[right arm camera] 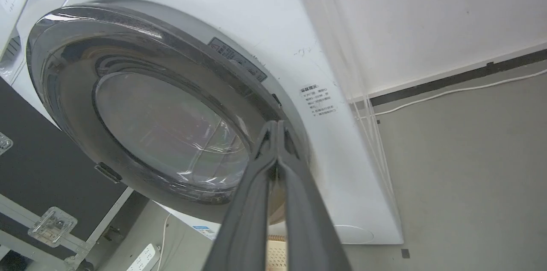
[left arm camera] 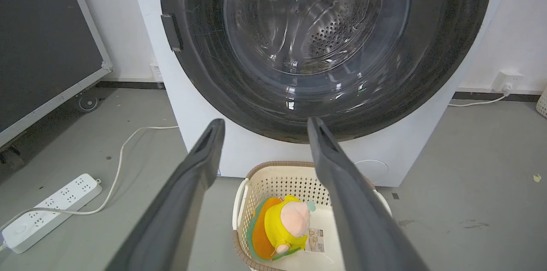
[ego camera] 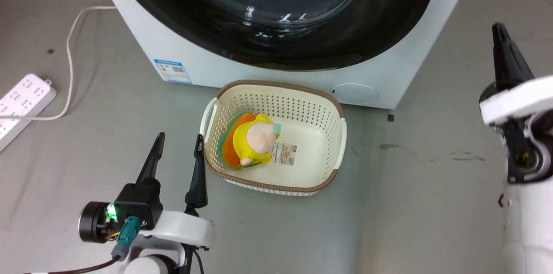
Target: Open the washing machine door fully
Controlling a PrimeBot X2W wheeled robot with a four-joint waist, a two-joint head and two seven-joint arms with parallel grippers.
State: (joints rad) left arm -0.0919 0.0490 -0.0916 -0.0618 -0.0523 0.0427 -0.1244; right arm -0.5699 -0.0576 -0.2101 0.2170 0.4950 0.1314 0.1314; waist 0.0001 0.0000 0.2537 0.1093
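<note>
Washing machine door [left arm camera: 205, 74] — glossy black ring round a clear glass bowl, flush in the white machine front at the far side, hinge on its left edge; it looks shut, so the whole opening is left to do. Left gripper [ego camera: 180, 137] — fingers apart and empty, near and low, well short of the door, beside a cream basket [ego camera: 281, 83] holding a yellow plush toy [ego camera: 252, 140]. Right gripper [right arm camera: 275, 125] — fingers pressed together on nothing, raised at the right, aimed toward the door's right rim, apparently not touching.
</note>
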